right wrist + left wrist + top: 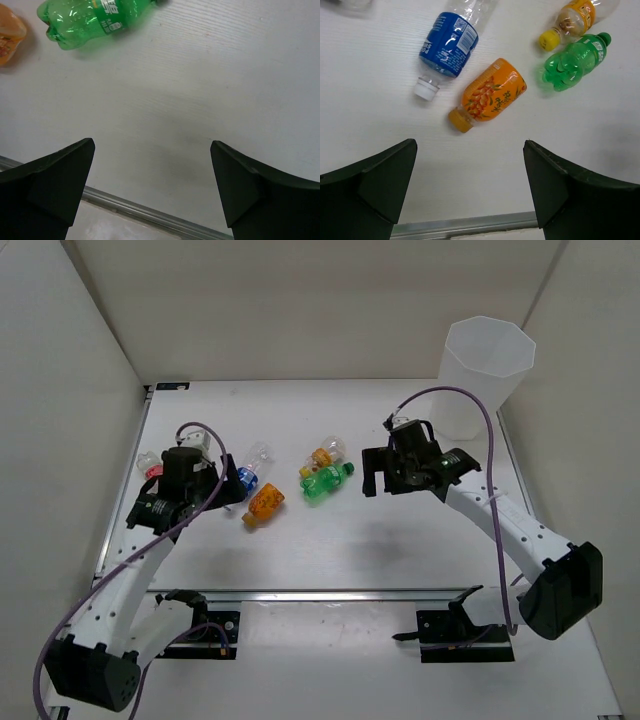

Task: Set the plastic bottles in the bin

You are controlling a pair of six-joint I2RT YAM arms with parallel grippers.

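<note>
The translucent white bin [487, 360] stands at the far right. Five bottles lie on the table: a clear red-labelled one [150, 465] at the left, a blue-labelled one [250, 472], an orange one [265, 504], a yellow-capped one [322, 454] and a green one [327, 481]. My left gripper [228, 490] is open and empty, just left of the orange bottle [492, 95] and blue-labelled bottle [447, 42]. My right gripper [368, 473] is open and empty, just right of the green bottle [95, 20]. No dark bottle shows.
The table [330, 550] is white with walls at the left, back and right. A metal rail [470, 222] runs along its near edge and also shows in the right wrist view [150, 212]. The arm bases sit below it.
</note>
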